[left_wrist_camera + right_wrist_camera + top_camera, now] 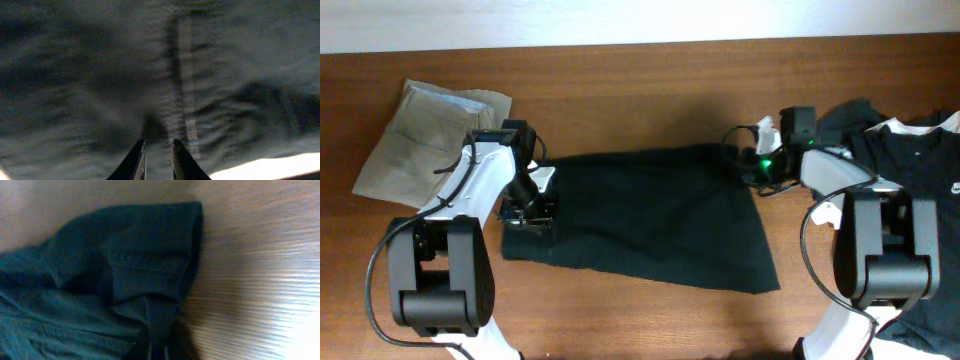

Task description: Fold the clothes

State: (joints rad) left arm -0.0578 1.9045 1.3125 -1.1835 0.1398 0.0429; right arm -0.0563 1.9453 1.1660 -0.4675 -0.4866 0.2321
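The black shorts [650, 215] lie spread flat across the middle of the table. My left gripper [528, 210] is at their left edge. In the left wrist view its fingers [158, 146] stand slightly apart above the black cloth [100, 75]. My right gripper [752, 165] is at the shorts' far right corner. In the right wrist view its fingers [159, 347] are shut on a bunched fold of the hem [145, 270], and the fingertips are mostly hidden in the dark cloth.
Folded beige trousers [425, 135] lie at the far left. A pile of black shirts with white collar trim [910, 150] lies at the right edge, behind the right arm. Bare wooden table [650, 90] shows beyond the shorts.
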